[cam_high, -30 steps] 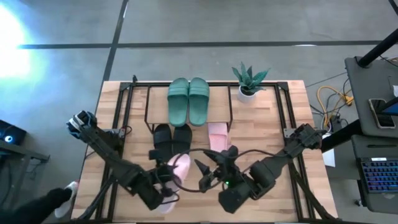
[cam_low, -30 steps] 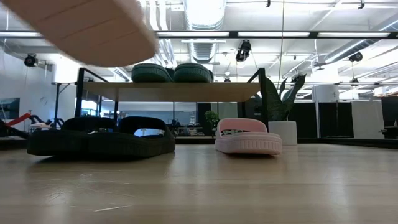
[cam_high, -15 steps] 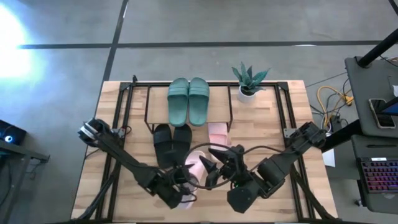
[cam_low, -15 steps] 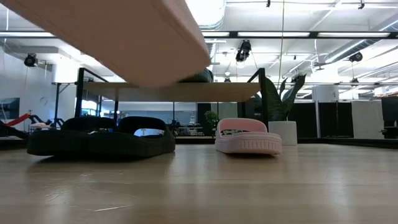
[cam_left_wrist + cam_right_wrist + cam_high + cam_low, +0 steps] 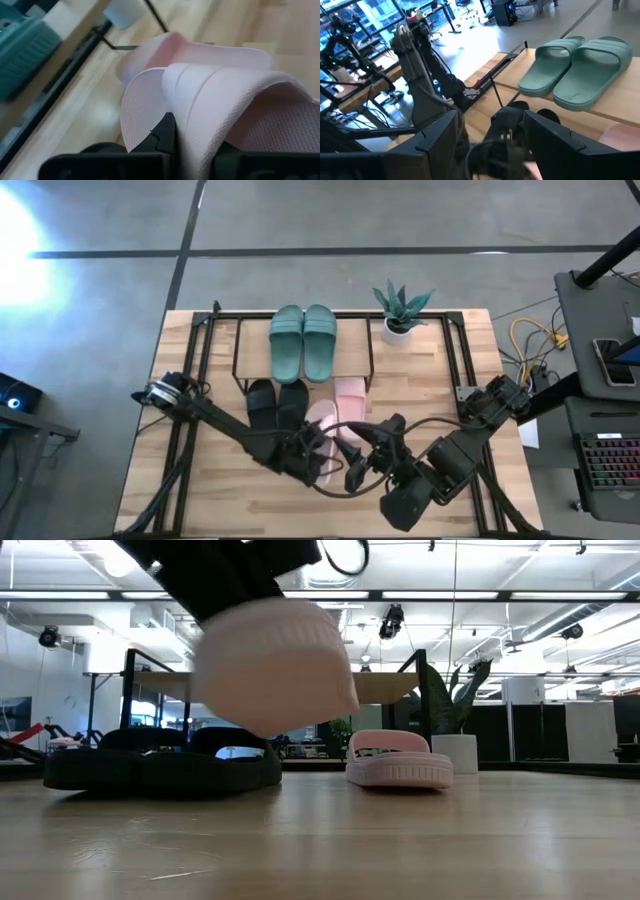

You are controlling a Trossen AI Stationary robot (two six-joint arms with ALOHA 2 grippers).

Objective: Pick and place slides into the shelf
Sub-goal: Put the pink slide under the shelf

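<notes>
My left gripper [image 5: 318,448] [image 5: 192,145] is shut on a pink slide [image 5: 320,423] [image 5: 272,665], held in the air in front of the shelf [image 5: 237,345] [image 5: 400,688]. Its mate [image 5: 350,395] [image 5: 398,758] rests sole-down on the table under the shelf's top board. The black pair [image 5: 277,405] [image 5: 160,758] lies beside it. The green pair [image 5: 303,340] [image 5: 575,65] sits on the top board. My right gripper [image 5: 355,452] [image 5: 497,135] is open, just right of the left gripper, and touches nothing. My left gripper pinches the pink slide by its wide strap [image 5: 200,100] between the two fingers, one dark finger [image 5: 167,135] showing at the strap's edge. The fingers come from the table's near-left side. The slide is lifted clear of the table and tilted.
A small potted plant [image 5: 400,310] [image 5: 450,720] stands at the shelf's right end. Black frame rods [image 5: 195,370] run along the table's left and right sides. Bare wood [image 5: 250,500] lies near the table's near edge. A desk with a keyboard [image 5: 610,460] stands off the right side.
My left gripper has carried the pink slide toward the table's right and far edge, up to the shelf's front, with its arm stretching out. The slide has tipped, so that one rounded end now shows in the low view instead of the flat sole. My right gripper has shifted slightly right.
</notes>
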